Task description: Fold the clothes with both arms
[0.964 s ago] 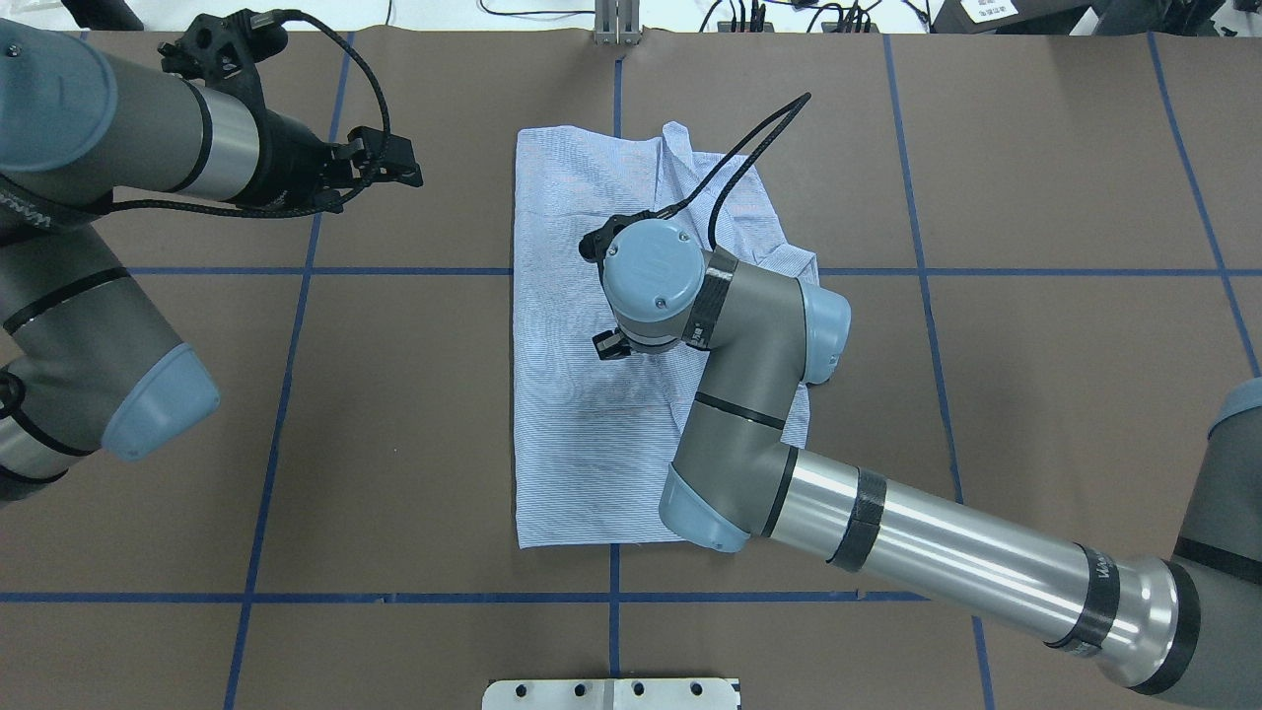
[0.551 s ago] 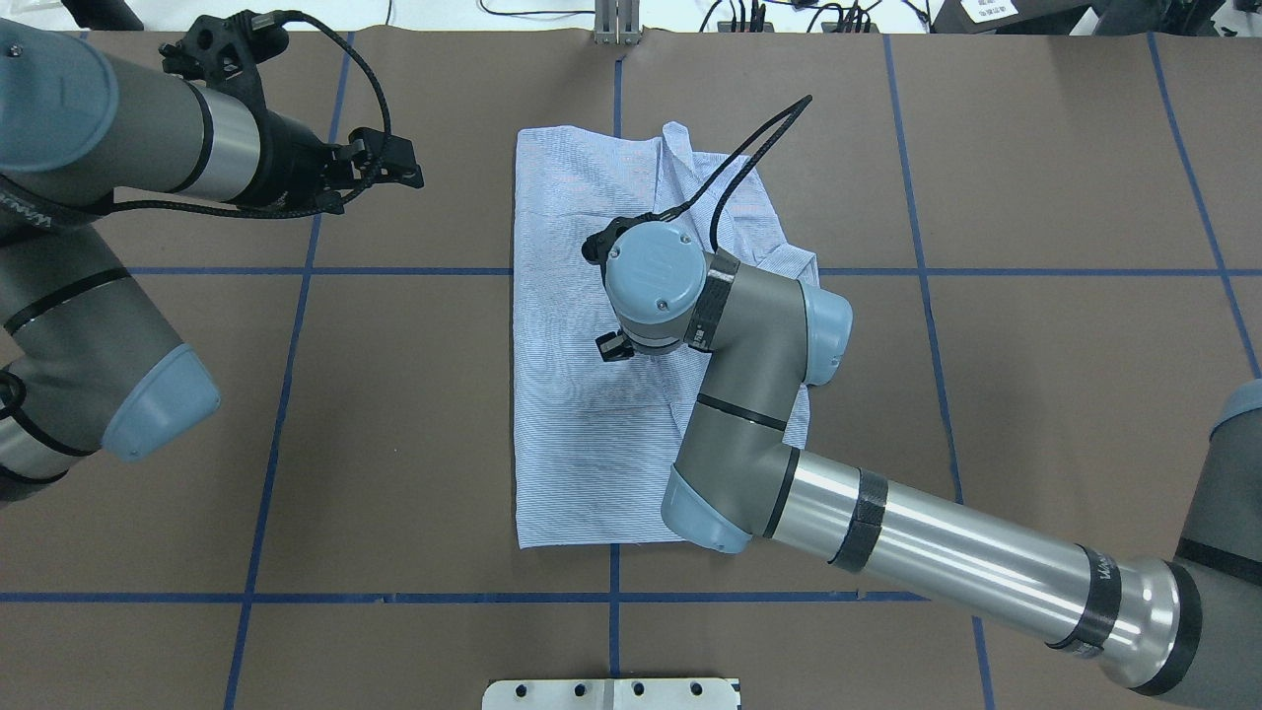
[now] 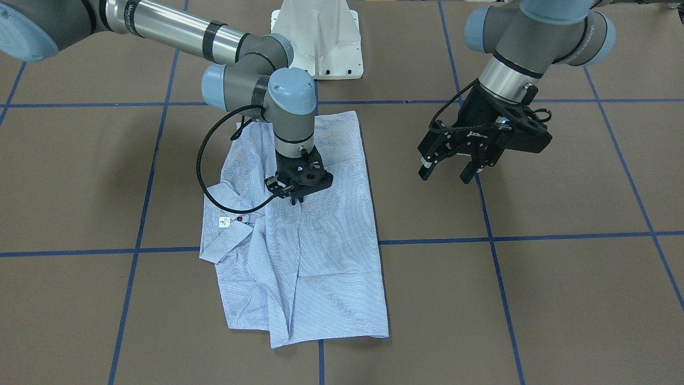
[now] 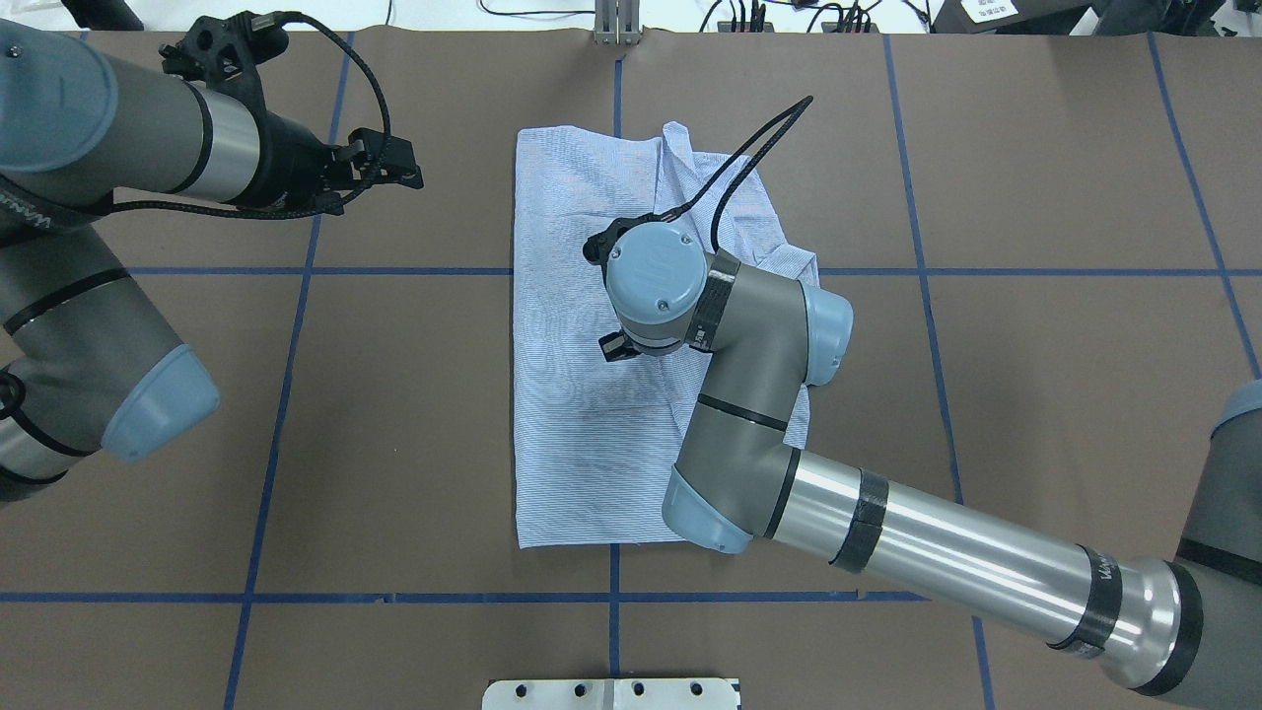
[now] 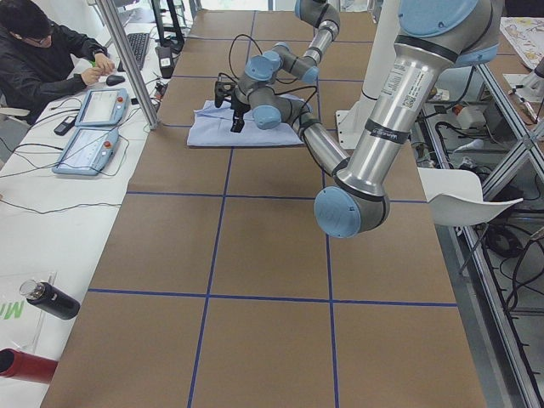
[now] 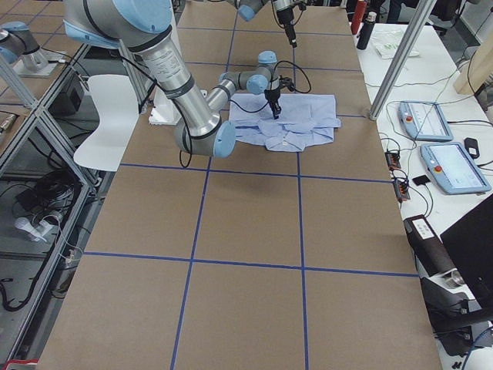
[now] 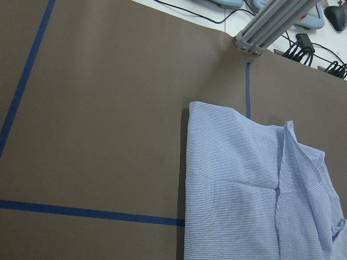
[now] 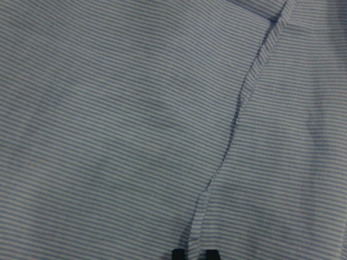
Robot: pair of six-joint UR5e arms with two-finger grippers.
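Shirt (image 3: pixel 315 251) lies flat on the table (image 3: pixel 534 294), just out from the white base (image 3: pixel 320 48), long axis pointing away from it. It's folded in lengthwise, w/ collar, neck label (image 3: pixel 224 221) and 1 red button (image 3: pixel 239 219) at the edge on the robot's right.

Risks, as I judge them:
- The right gripper (image 3: pixel 295 199) is closing on a thin ridge of cloth at a seam. If it has only the top layer, a lift peels that layer & undoes the fold. If it has 2+ layers, the whole stack drags.
- Nothing pins the shirt, so any sideways pull prob. slides it across the table.
- The black cable loop (image 3: pixel 206 176) hangs low over the collar side & could snag there.

Pose: the right arm reaches out from the base over the shirt, wrist vertical, fingers straight down & closing on fabric about mid-shirt. The left gripper (image 3: pixel 446 175) hovers over bare table, farther from the base than the shirt's near hem & off the side opposite the collar. It's tilted, fingers spread, holding nothing.
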